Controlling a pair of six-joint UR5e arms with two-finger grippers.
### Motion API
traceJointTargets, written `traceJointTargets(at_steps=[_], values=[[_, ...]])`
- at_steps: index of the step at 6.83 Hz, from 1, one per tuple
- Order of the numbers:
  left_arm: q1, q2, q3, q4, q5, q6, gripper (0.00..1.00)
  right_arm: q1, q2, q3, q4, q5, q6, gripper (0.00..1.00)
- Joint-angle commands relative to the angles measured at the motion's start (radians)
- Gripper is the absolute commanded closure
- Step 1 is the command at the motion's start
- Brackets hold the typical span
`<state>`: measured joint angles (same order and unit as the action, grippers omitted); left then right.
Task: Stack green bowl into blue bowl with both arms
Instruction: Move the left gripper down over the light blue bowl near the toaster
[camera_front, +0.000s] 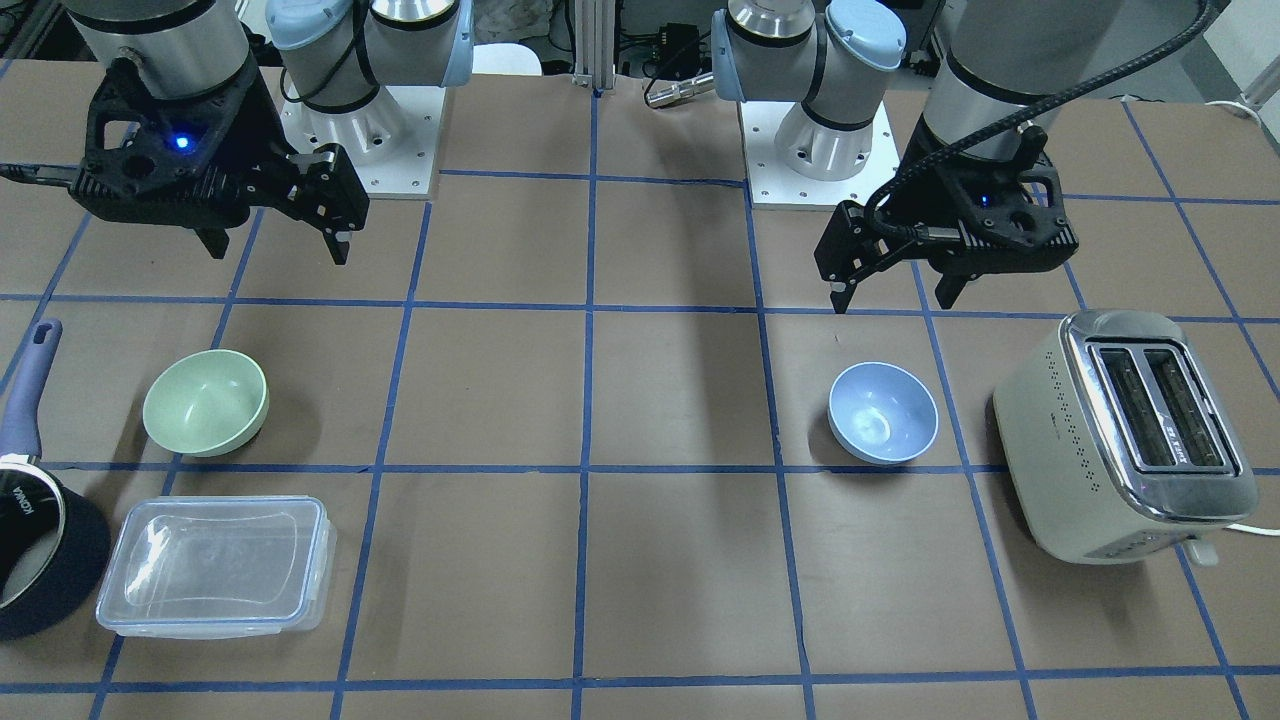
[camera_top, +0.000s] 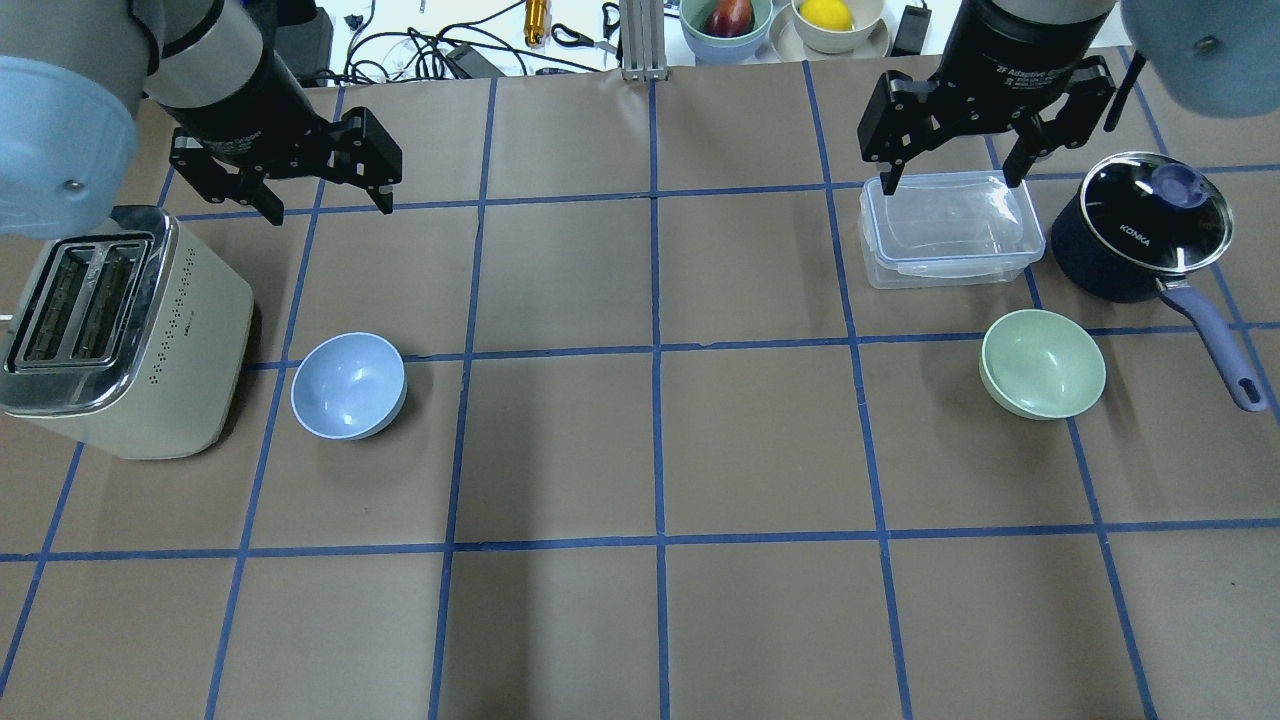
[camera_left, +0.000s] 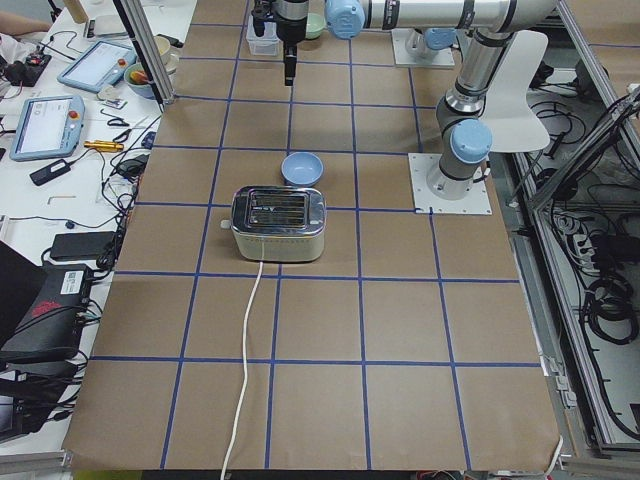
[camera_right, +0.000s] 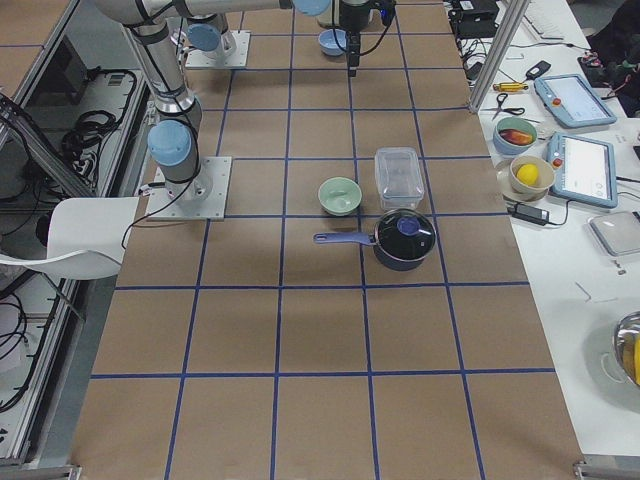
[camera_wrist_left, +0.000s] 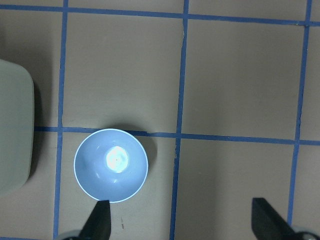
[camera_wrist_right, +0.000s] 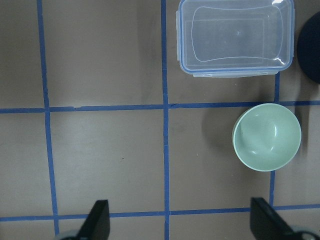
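Observation:
The green bowl sits upright and empty on the table on my right side. The blue bowl sits upright and empty on my left side, next to the toaster. My right gripper hangs open and empty high above the table, near the green bowl. My left gripper hangs open and empty high above the table, near the blue bowl.
A cream toaster stands beside the blue bowl. A clear lidded container and a dark saucepan with a glass lid stand by the green bowl. Bowls of fruit sit beyond the far edge.

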<state>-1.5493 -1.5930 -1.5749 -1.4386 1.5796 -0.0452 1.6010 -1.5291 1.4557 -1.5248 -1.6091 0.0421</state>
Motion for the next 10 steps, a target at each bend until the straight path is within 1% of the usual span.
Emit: traceJointTargets(at_steps=[1,2,3,5,6,7,8,10], values=[[0.015,-0.014,-0.001,-0.008,-0.004,0.001,0.0,-0.001,0.001,0.0,0.0,0.0,-0.001,0.0],[0.018,-0.028,-0.011,0.001,-0.004,0.028,0.0,0.0,0.001,-0.001,0.0,0.0,-0.002,0.0],[0.018,-0.063,-0.04,0.003,-0.007,0.089,0.0,0.0,0.001,-0.002,0.0,0.0,-0.001,0.0],[0.02,-0.171,-0.132,0.056,-0.023,0.084,0.0,0.0,0.001,-0.002,0.0,0.0,-0.001,0.0],[0.024,-0.204,-0.211,0.135,-0.021,0.084,0.0,0.0,0.001,-0.002,0.002,0.0,-0.001,0.0],[0.07,-0.24,-0.293,0.299,-0.023,0.109,0.0,0.0,0.001,-0.002,0.002,0.0,-0.001,0.0],[0.108,-0.267,-0.338,0.37,-0.024,0.154,0.0,0.0,0.001,-0.002,0.002,0.0,0.001,0.0],[0.104,-0.285,-0.376,0.385,-0.036,0.029,0.0,-0.001,0.001,0.0,0.002,0.0,0.001,0.0]])
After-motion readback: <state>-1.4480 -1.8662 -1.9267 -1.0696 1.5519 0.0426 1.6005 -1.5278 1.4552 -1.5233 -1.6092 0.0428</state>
